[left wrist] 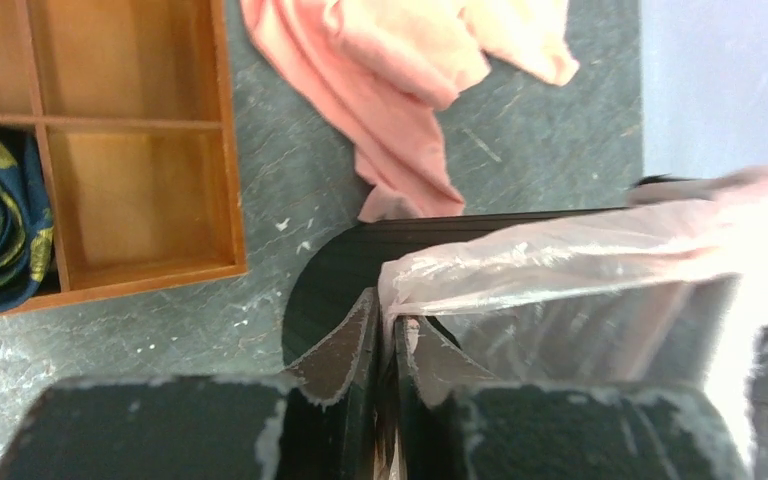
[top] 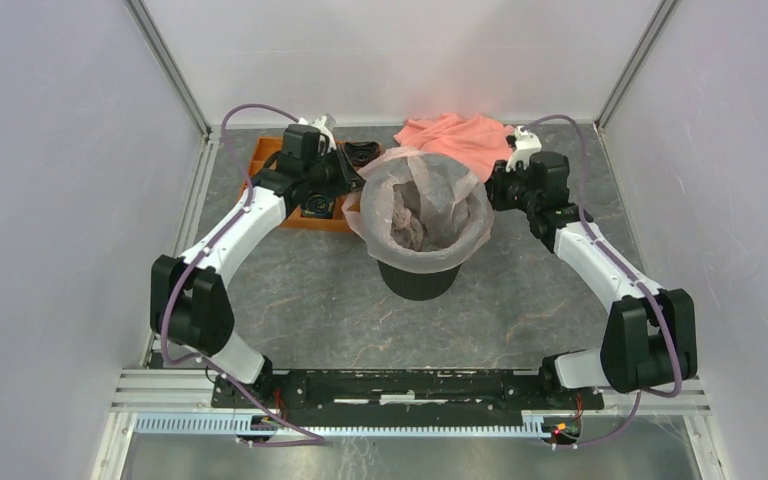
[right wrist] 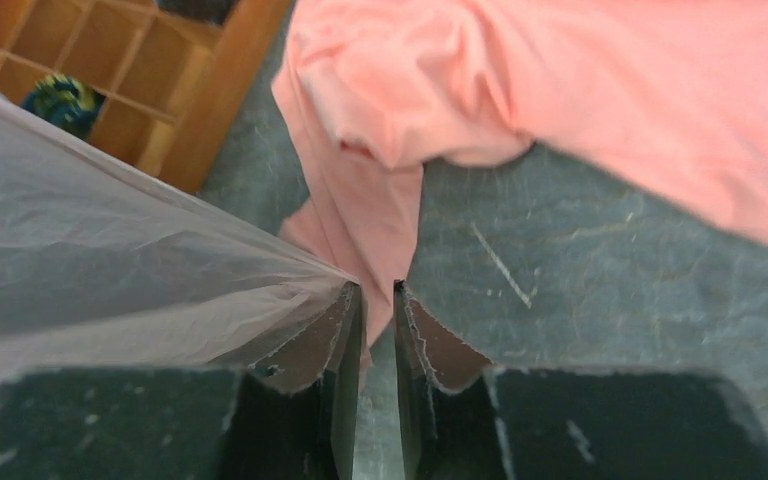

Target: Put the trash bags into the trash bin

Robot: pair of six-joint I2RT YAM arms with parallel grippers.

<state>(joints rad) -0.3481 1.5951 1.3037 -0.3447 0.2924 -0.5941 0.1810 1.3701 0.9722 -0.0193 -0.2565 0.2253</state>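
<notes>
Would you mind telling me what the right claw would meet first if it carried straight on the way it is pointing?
Most likely the salmon cloth. One of its folds lies directly ahead of the right claw in the wrist view, though depth there is hard to judge.

Translucent pale pink trash bag (top: 422,205) draped open over the rim, lining upright round black trash bin (top: 419,279), mid-table
</notes>
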